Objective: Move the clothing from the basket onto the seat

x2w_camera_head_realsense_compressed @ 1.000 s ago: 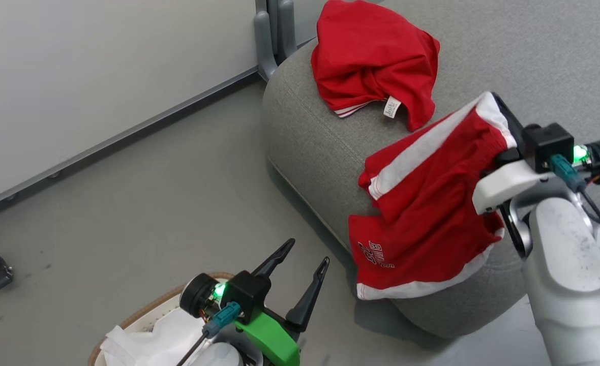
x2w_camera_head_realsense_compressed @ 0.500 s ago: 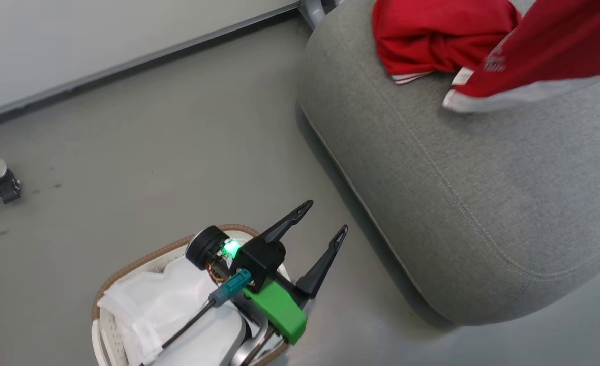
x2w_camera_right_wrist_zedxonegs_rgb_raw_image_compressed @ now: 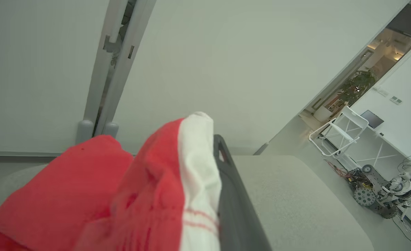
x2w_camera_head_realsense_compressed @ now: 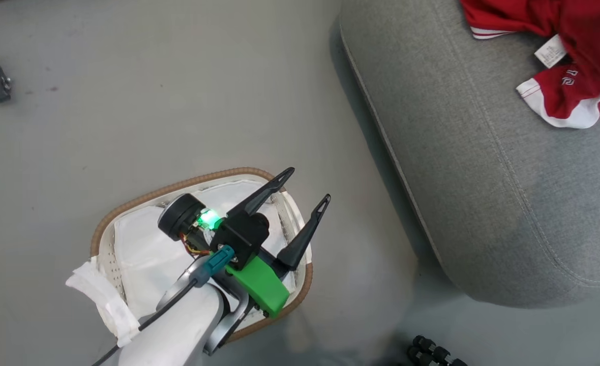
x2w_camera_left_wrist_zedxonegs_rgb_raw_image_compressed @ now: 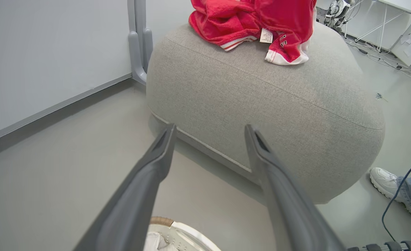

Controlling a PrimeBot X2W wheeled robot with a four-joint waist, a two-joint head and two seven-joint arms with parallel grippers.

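In the head view, the left pincer [x2w_camera_head_realsense_compressed: 308,185] hangs above the basket [x2w_camera_head_realsense_compressed: 127,212] on the floor [x2w_camera_head_realsense_compressed: 127,101], its two dark fingers spread wide with nothing between them. A white cloth [x2w_camera_head_realsense_compressed: 142,254] lines the inside of the basket, and the arm hides part of the interior. To the right stands the seat [x2w_camera_head_realsense_compressed: 483,152], and the clothing [x2w_camera_head_realsense_compressed: 579,56] lies bunched at its far right, red with a white hem and a small white tag.

In the left wrist view, the left pincer [x2w_camera_left_wrist_zedxonegs_rgb_raw_image_compressed: 209,129] points at the near side of the seat [x2w_camera_left_wrist_zedxonegs_rgb_raw_image_compressed: 261,94], fully open and empty. The clothing [x2w_camera_left_wrist_zedxonegs_rgb_raw_image_compressed: 254,21] sits on top at the far edge. The rim of the basket [x2w_camera_left_wrist_zedxonegs_rgb_raw_image_compressed: 162,221] shows just below the fingers, and a person's shoe [x2w_camera_left_wrist_zedxonegs_rgb_raw_image_compressed: 383,181] rests on the floor at the right.

In the right wrist view, the right pincer [x2w_camera_right_wrist_zedxonegs_rgb_raw_image_compressed: 214,139] is closed, and a red-and-white fold of the clothing [x2w_camera_right_wrist_zedxonegs_rgb_raw_image_compressed: 149,195] is bunched against its one visible finger, apparently pinched. It is above the seat [x2w_camera_right_wrist_zedxonegs_rgb_raw_image_compressed: 296,209].

The step in hand looks like setting a garment down on the seat. The next move calls for parting the right fingers and drawing back cleanly, so the fabric does not snag and slide off.
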